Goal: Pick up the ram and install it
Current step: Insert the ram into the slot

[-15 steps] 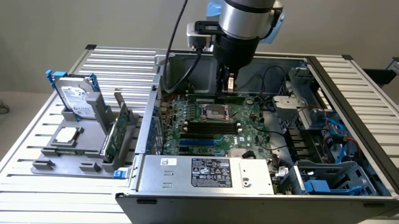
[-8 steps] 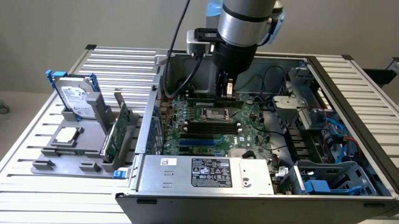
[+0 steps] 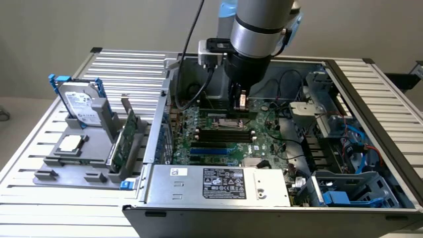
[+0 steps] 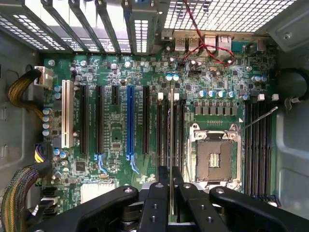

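Slatted surface (image 3: 126,64): case (image 3: 264,223) at 3 o'clock from hard drive (image 3: 82,106), exterior view. Gripper (image 4: 171,176) clenched on ram (image 4: 172,125), above slots (image 4: 160,135); looks not seated yet.

An open computer case (image 3: 278,220) lies on the slatted table (image 3: 126,64), its green motherboard (image 3: 218,144) directly beneath the claw (image 3: 240,105) and the CPU socket (image 4: 215,157) just beside it. Well apart from the claw, toward the exterior view's left, a hard drive with blue rails (image 3: 82,106) and an expansion card (image 3: 129,134) stand upright in a grey holder (image 3: 66,168).
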Available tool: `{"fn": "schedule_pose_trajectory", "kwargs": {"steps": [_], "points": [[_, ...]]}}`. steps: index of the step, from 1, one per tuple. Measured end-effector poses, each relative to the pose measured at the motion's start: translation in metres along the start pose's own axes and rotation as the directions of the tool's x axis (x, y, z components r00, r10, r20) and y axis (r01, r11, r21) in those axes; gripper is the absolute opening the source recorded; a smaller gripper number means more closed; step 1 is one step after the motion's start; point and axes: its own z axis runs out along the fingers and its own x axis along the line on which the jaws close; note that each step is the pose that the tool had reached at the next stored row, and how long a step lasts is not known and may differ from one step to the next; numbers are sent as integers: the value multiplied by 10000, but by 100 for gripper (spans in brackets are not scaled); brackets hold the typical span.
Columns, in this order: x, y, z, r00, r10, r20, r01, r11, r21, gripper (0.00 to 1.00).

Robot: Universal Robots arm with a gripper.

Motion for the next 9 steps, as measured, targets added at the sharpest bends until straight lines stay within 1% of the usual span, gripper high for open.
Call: {"fn": "schedule_pose_trajectory", "kwargs": {"steps": [9], "points": [[7, -44, 160, 10000, 2, -1, -2, 10000, 0, 14]]}}
